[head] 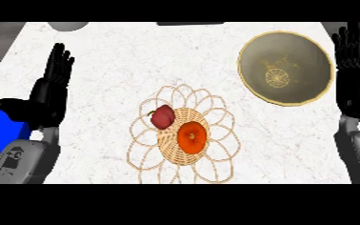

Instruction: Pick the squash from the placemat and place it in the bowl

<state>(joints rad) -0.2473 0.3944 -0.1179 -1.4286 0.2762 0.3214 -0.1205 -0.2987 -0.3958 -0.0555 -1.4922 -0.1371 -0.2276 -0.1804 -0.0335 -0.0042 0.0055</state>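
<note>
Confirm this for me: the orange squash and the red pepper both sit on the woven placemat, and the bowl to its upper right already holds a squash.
Not quite. The head view shows the bowl holding nothing. The orange squash and the red pepper do both sit on the woven placemat, and the bowl does stand to its upper right.

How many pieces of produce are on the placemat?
2. An orange squash lies at the centre of the woven placemat, and a dark red fruit lies touching it on its upper left. Nothing looks hidden.
</note>
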